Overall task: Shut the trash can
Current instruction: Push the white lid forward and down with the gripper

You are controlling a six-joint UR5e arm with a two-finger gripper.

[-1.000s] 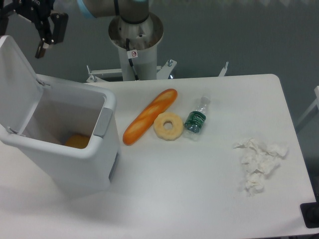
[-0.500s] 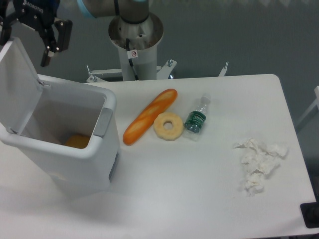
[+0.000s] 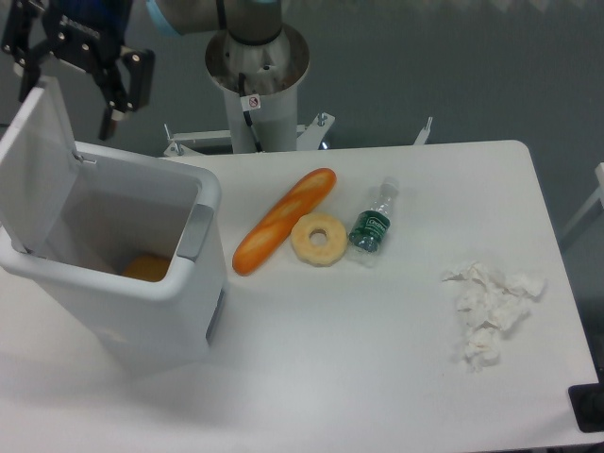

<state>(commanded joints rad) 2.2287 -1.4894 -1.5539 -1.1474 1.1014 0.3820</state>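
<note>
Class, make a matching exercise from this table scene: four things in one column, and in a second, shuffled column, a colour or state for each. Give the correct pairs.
Things:
1. trash can
2. baguette
3. bottle
4. tissues

Descriptions:
A. crumpled, white
B. lying down, green label
C. lid up, open
D. long, orange-brown

Pairs: 1-C, 2-D, 3-B, 4-A

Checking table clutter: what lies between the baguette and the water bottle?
A ring-shaped donut lies between the baguette and the water bottle in the fixed camera view.
</note>
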